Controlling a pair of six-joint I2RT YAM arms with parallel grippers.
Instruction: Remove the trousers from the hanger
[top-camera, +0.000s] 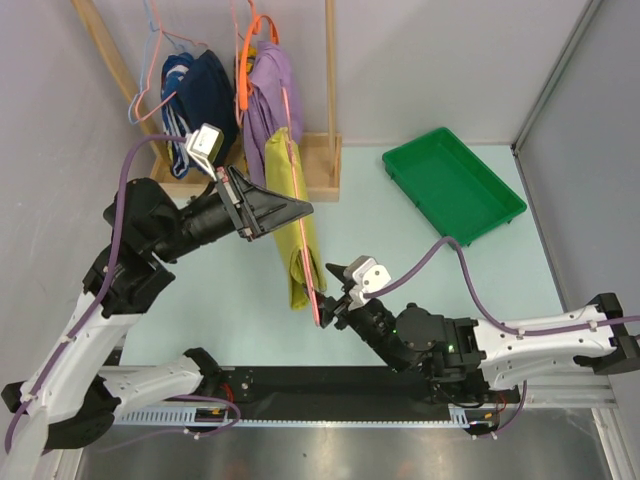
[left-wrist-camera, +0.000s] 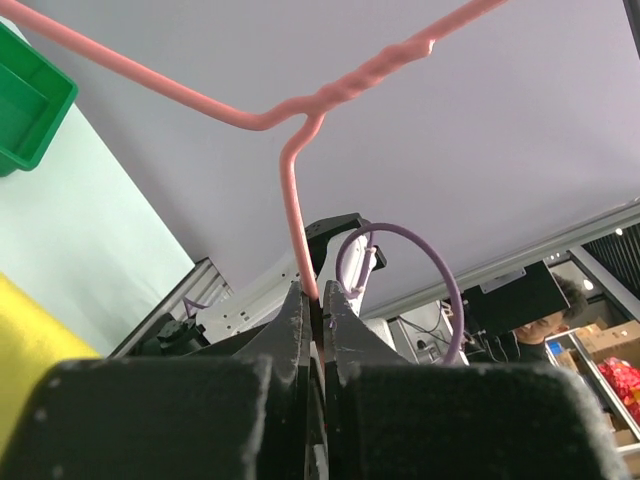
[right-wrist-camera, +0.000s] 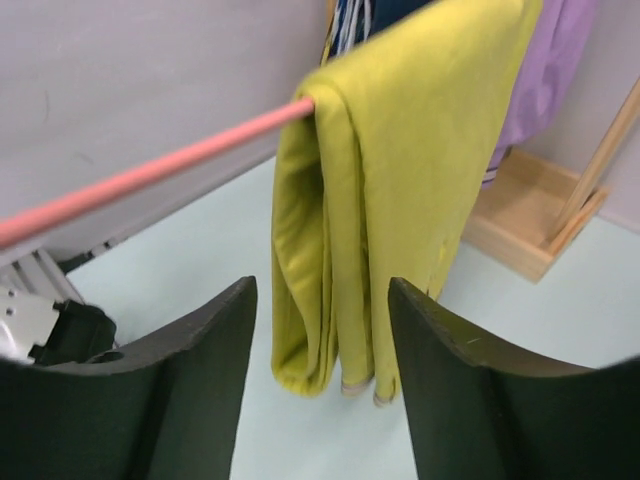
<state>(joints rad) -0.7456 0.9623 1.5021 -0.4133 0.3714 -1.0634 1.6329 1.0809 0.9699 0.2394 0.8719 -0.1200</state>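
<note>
Two arms split the job: left gripper (left-wrist-camera: 318, 296) is clamped tight on the pink hanger (left-wrist-camera: 290, 190) by its neck, holding it up at the centre of the top view with the trousers (right-wrist-camera: 400, 170) draped over its bar, so right gripper (right-wrist-camera: 320, 292), wide apart and empty, can likely pull the cloth off.
</note>
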